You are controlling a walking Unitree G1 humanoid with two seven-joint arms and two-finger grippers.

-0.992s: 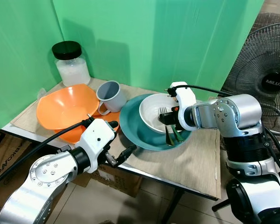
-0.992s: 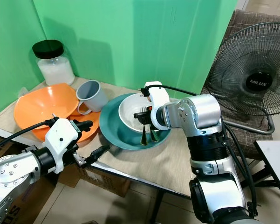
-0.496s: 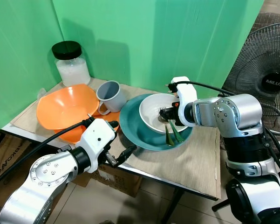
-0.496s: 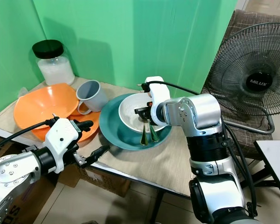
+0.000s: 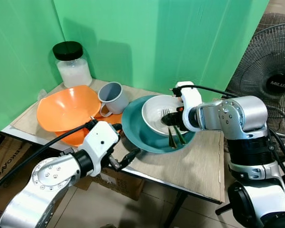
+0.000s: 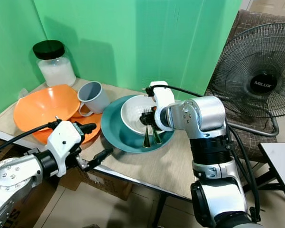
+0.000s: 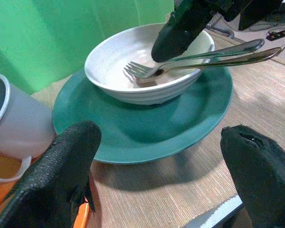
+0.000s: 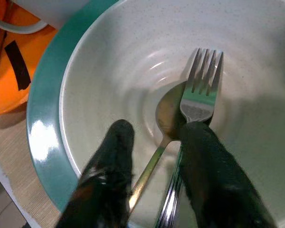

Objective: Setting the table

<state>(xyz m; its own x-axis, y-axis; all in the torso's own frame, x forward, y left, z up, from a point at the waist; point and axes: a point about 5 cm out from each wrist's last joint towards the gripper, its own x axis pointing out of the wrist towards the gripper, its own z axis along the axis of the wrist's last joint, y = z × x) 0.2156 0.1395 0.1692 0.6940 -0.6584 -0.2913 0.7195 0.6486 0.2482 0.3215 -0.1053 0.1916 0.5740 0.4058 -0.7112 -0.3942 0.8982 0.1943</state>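
A white bowl [image 5: 154,114] stands on a teal plate [image 5: 137,134] in the middle of the table. In the bowl lean a fork [image 8: 201,90] and a spoon [image 8: 168,114], their handles sticking out over the near rim. My right gripper [image 8: 157,128] is down in the bowl and open: the spoon's handle runs between its fingers, and the fork's handle lies under one finger [image 8: 208,175]. At the table's front edge, short of the plate, my left gripper [image 5: 123,141] hangs wide open and holds nothing.
A grey mug [image 5: 111,95] stands left of the plate, touching stacked orange bowls [image 5: 66,107]. A jar [image 5: 71,64] with a black lid is in the back left corner. A floor fan [image 5: 270,80] stands to the right. Bare tabletop [image 5: 194,166] lies in front right.
My right gripper has shifted only slightly and is still down at the cutlery in the bowl. The fork and spoon lie as before. The left arm has barely moved.
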